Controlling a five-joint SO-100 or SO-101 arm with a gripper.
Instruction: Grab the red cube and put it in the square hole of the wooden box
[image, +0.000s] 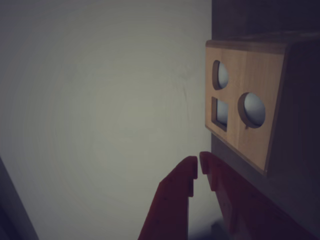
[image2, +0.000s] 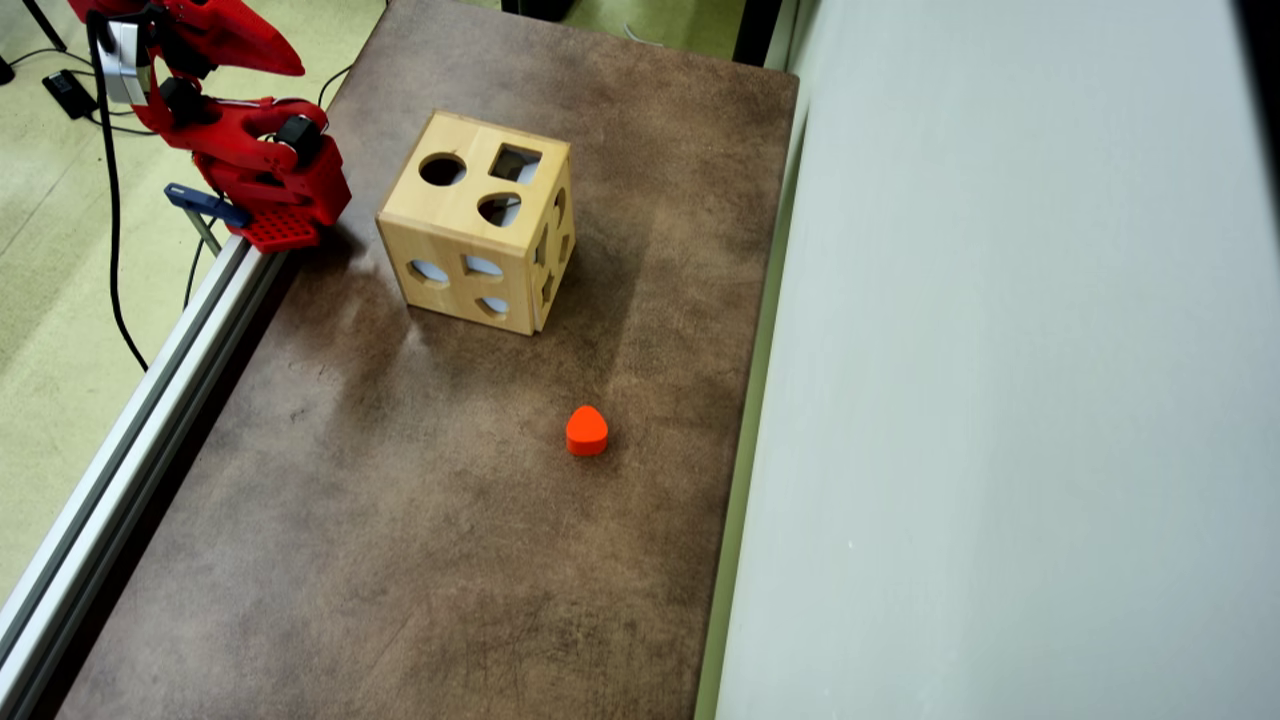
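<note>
**Materials and finishes on your table**

You are looking at a wooden box (image2: 478, 222) of pale, smooth, satin-finished wood, its grain showing faintly in the wrist view (image: 245, 105). The table (image2: 420, 520) is showing a matt, mottled brown surface that looks slightly rough. The red block (image2: 586, 431) is appearing smooth and softly glossy. Your arm (image2: 250, 160) and its fingers (image: 175, 200) are looking like matt red plastic. A rail (image2: 130, 440) of brushed metal is edging the table.

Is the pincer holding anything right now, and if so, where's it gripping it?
Nothing is held. The pincer is shut and empty; the red block lies alone on the table.
</note>
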